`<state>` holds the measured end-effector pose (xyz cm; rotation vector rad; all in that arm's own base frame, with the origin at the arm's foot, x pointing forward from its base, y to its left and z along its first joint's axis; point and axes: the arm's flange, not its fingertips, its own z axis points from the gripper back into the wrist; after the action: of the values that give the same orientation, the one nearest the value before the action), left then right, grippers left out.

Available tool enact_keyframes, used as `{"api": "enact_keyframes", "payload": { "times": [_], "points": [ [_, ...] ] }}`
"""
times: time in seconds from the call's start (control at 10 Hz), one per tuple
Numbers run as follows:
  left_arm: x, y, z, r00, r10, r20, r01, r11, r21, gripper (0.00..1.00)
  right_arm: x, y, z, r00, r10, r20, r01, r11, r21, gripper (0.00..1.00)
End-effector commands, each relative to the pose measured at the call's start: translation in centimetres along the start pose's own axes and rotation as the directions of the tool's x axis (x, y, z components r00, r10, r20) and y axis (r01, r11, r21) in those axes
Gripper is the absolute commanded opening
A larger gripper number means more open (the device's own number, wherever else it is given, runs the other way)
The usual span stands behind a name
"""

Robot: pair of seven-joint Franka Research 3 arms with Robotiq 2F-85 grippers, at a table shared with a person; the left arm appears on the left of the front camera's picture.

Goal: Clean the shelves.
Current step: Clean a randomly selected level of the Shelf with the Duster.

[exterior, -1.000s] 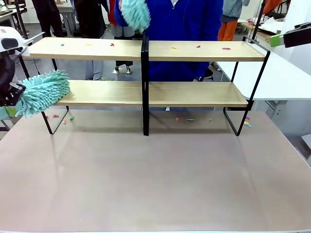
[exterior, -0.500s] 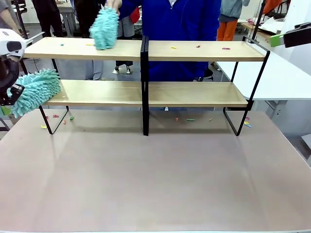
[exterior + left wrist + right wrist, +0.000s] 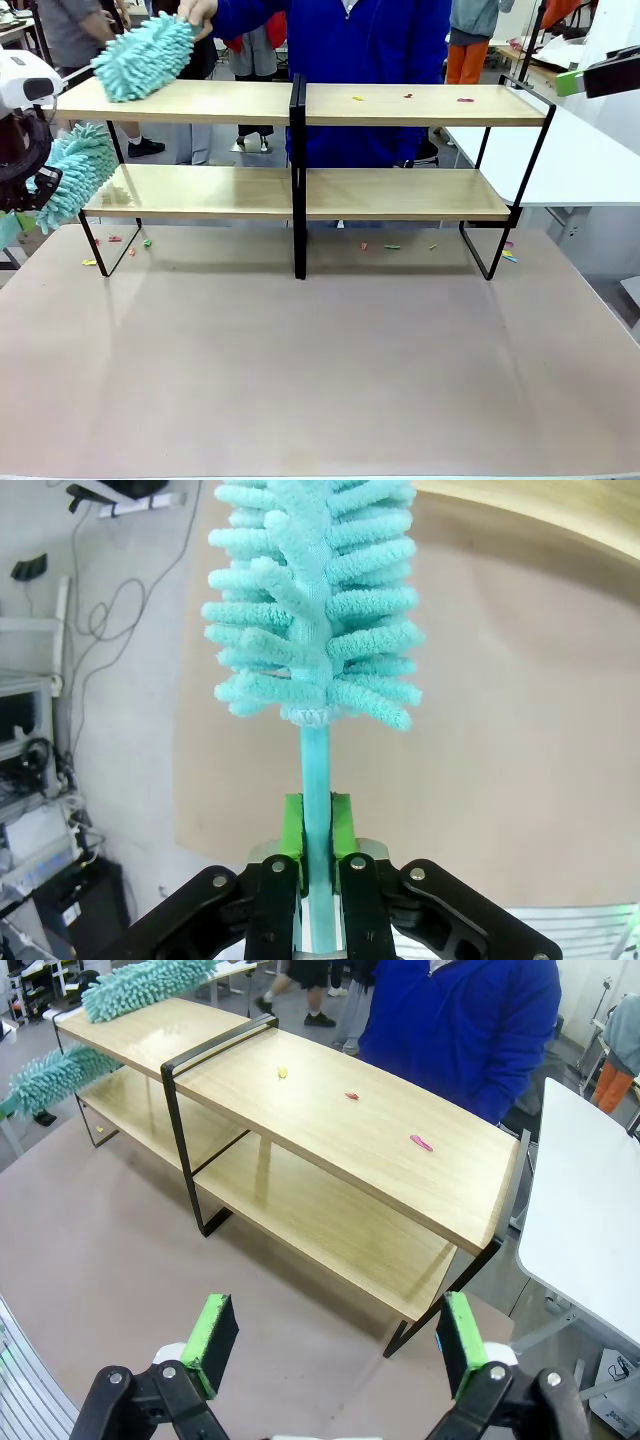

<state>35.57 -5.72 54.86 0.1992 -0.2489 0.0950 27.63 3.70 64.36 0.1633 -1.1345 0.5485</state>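
Since the duster [image 3: 75,170], pinched in the closed left tool [image 3: 317,825], has been drawn off leftward, the lower board of the shelves [image 3: 400,195] on the surface [image 3: 320,380] is judged swept; the right tool [image 3: 338,1340] is spread empty.

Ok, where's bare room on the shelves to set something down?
Lower board is bare either side of the centre post; so is the table in front. Crowded: person's duster on the upper board's left end, scraps on its right half, robot's duster at lower left end.
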Motion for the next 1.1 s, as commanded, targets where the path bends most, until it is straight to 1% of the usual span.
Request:
{"api": "enact_keyframes", "payload": {
  "times": [0.0,0.1,0.2,0.3,0.4,0.5,0.6,0.7,0.8,0.9,1.0],
  "points": [
    [-0.2,1.6,0.1,0.998,-0.064,-0.022,0.062,0.996,-0.066,0.12,0.0,-0.1,0.0,1.0,-0.005,0.002,0.005,1.0,0.0,1.0],
    [-0.6,2.6,0.5,0.988,-0.143,-0.055,0.135,0.983,-0.124,0.12,0.0,-0.1,0.0,1.0,-0.005,0.002,0.005,1.0,0.0,1.0],
    [-1.5,4.0,1.4,0.967,-0.242,-0.075,0.222,0.952,-0.208,0.12,0.0,-0.1,0.0,1.0,-0.005,0.002,0.005,1.0,0.0,1.0],
    [-2.3,5.3,2.3,0.94,-0.334,-0.07,0.299,0.906,-0.3,0.12,0.0,-0.1,0.0,1.0,-0.005,0.002,0.005,1.0,0.0,1.0],
    [-3.0,6.6,3.1,0.916,-0.399,-0.035,0.358,0.854,-0.377,0.12,0.0,-0.1,0.0,1.0,-0.005,0.002,0.005,1.0,0.0,1.0],
    [-4.1,7.9,4.2,0.877,-0.48,0.012,0.432,0.778,-0.457,0.12,0.0,-0.1,0.0,1.0,-0.005,0.002,0.005,1.0,0.0,1.0],
    [-5.4,9.6,5.7,0.813,-0.576,0.085,0.525,0.662,-0.535,0.12,0.0,-0.1,0.0,1.0,-0.005,0.002,0.005,1.0,0.0,1.0],
    [-6.8,12.0,7.5,0.738,-0.654,0.168,0.599,0.518,-0.611,0.12,0.0,-0.1,0.0,1.0,-0.005,0.002,0.005,1.0,0.0,1.0],
    [-8.0,14.3,9.0,0.672,-0.694,0.259,0.656,0.395,-0.643,0.12,0.0,-0.1,0.0,1.0,-0.005,0.002,0.005,1.0,0.0,1.0],
    [-9.0,16.2,10.2,0.605,-0.706,0.367,0.701,0.255,-0.666,0.12,0.0,-0.1,0.0,1.0,-0.005,0.002,0.005,1.0,0.0,1.0],
    [-10.0,17.7,11.2,0.566,-0.687,0.456,0.729,0.157,-0.667,0.12,0.0,-0.1,0.0,1.0,-0.005,0.002,0.005,1.0,0.0,1.0]
  ]
}}
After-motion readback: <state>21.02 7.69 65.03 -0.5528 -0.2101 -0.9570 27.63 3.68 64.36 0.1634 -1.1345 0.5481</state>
